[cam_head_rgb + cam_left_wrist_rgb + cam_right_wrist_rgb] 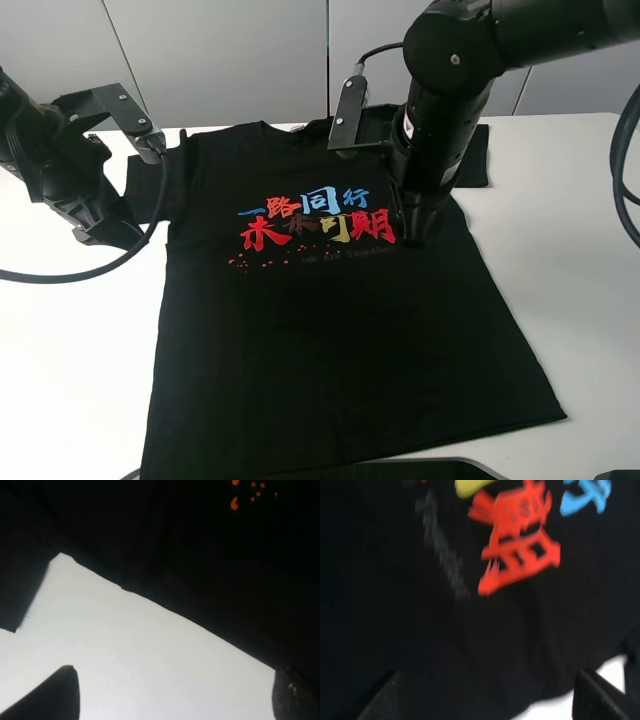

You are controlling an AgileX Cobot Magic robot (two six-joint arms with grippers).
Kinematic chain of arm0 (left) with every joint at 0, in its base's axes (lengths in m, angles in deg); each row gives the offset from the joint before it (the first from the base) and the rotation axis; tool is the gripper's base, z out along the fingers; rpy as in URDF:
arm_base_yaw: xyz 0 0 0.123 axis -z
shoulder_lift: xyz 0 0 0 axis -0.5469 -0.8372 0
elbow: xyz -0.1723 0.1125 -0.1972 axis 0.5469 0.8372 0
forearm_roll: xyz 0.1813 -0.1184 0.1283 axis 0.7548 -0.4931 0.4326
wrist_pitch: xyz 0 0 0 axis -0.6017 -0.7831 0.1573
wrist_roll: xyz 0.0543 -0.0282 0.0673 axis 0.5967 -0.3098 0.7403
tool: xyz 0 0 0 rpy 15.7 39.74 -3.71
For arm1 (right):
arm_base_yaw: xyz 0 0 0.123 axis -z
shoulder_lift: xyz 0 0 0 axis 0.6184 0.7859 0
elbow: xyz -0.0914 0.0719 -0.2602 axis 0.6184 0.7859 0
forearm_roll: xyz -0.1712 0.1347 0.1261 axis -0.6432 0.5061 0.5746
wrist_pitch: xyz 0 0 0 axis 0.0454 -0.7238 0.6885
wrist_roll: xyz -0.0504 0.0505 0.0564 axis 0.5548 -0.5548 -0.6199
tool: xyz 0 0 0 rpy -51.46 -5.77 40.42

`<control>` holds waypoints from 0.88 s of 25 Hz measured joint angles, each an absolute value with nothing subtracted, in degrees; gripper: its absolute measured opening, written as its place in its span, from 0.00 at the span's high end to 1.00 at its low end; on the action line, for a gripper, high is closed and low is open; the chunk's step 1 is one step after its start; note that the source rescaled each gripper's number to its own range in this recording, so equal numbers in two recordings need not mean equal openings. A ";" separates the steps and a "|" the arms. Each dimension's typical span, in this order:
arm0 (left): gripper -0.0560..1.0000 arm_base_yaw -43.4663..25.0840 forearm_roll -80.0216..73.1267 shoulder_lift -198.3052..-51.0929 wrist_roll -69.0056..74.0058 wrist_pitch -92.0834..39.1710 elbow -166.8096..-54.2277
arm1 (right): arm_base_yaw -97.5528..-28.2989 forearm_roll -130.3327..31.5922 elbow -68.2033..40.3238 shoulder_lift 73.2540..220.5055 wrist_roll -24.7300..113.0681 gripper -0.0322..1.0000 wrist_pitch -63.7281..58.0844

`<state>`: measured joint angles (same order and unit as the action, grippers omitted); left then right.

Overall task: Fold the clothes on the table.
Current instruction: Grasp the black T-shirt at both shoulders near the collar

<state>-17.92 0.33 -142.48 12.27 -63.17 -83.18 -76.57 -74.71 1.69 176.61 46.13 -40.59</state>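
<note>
- Black T-shirt (330, 340) lies flat, print side up, in the middle of the white table (70, 380). Bare tabletop shows at its 3, 9 and 12 o'clock sides.
- Progress: nothing folded yet, as far as the exterior high view shows. Body is spread in one layer and the sleeve at 9 o'clock (150, 190) is out flat. The sleeve at 3 o'clock (472, 155) is half hidden behind the right arm. Judgement: task is at its start, with every fold left to do.
- Orientation: collar (265, 128) at 12 o'clock, hem (350, 445) at 6. Long axis runs 12 to 6, with the hem end leaning slightly toward 5. The printed characters (320, 220) read upright from the high camera.
- Left gripper (175, 705): fingers spread wide, only table between them, nothing held. It sits off the cloth, beside the shirt's 9 o'clock edge below that sleeve.
- Right gripper (490, 707): fingers spread wide, low over the chest at the 3 o'clock end of the print. The wrist view is blurred, and no cloth looks pinched.
</note>
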 joint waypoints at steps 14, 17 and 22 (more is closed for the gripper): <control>0.01 -17.78 2.79 -142.48 14.05 -59.90 -83.44 | -56.94 -53.43 -5.37 179.00 64.00 0.25 -42.55; 0.01 -17.78 2.79 -142.80 14.58 -59.14 -83.44 | -56.64 -53.31 -5.41 181.93 65.43 0.27 -43.05; 0.07 -17.64 3.03 -146.29 15.50 -59.07 -83.48 | -56.55 -53.69 -6.57 186.40 67.13 0.31 -43.45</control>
